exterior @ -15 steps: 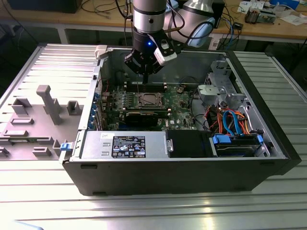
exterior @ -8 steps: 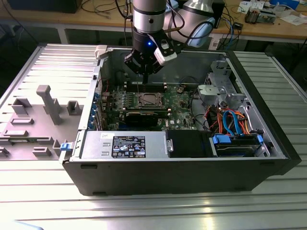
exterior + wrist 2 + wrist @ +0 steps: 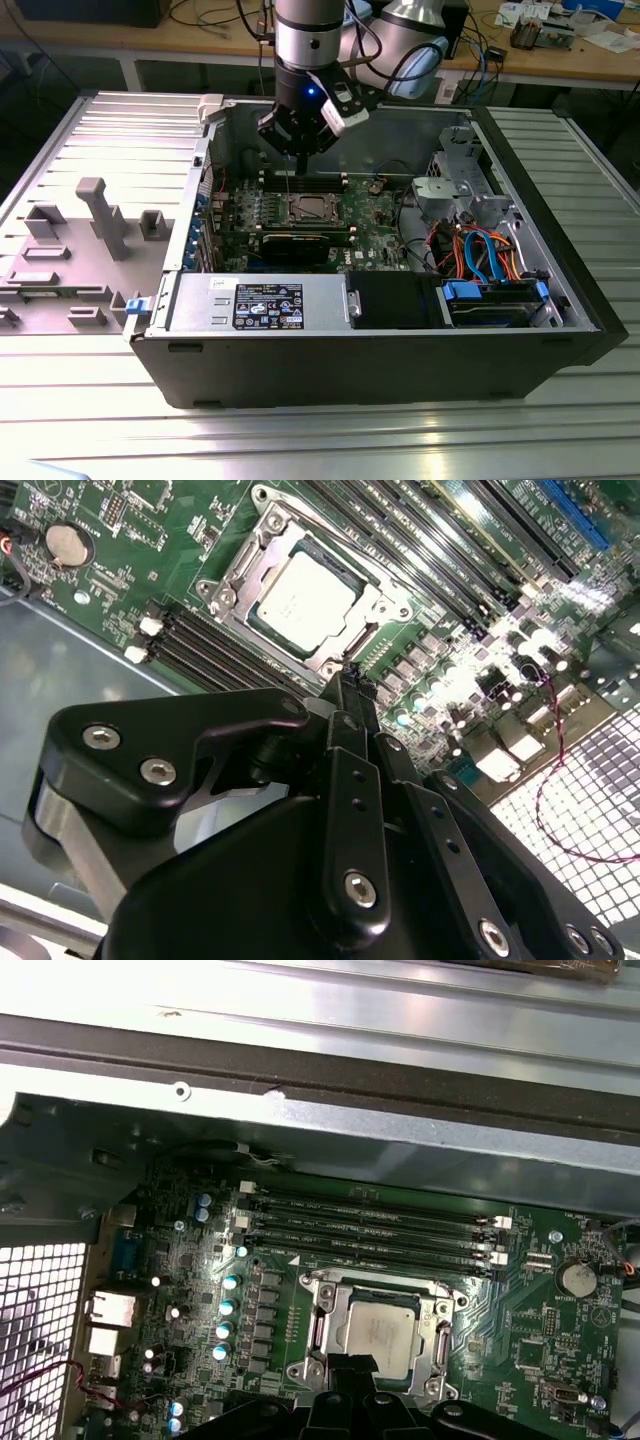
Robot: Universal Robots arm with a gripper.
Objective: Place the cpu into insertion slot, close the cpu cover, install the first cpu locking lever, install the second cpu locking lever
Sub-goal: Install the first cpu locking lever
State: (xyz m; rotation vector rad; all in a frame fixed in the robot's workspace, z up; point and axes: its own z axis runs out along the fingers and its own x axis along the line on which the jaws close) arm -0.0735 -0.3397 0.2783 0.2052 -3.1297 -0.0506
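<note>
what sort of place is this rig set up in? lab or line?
Most likely a robotics lab, not a production line: an open PC case lies on a ribbed aluminium table, a wooden workbench behind carries loose cables, and grey fixture blocks stand at the exterior view's left.

Second wrist view: black gripper (image 3: pixel 350 676) body hides the green motherboard (image 3: pixel 180 510) on the near side of the metal-rimmed square insertion slot (image 3: pixel 228 580). First wrist view: gripper tip covers one slot edge, and the picture edge cuts the board just past it. Exterior view: slot detail too small to tell.
</note>
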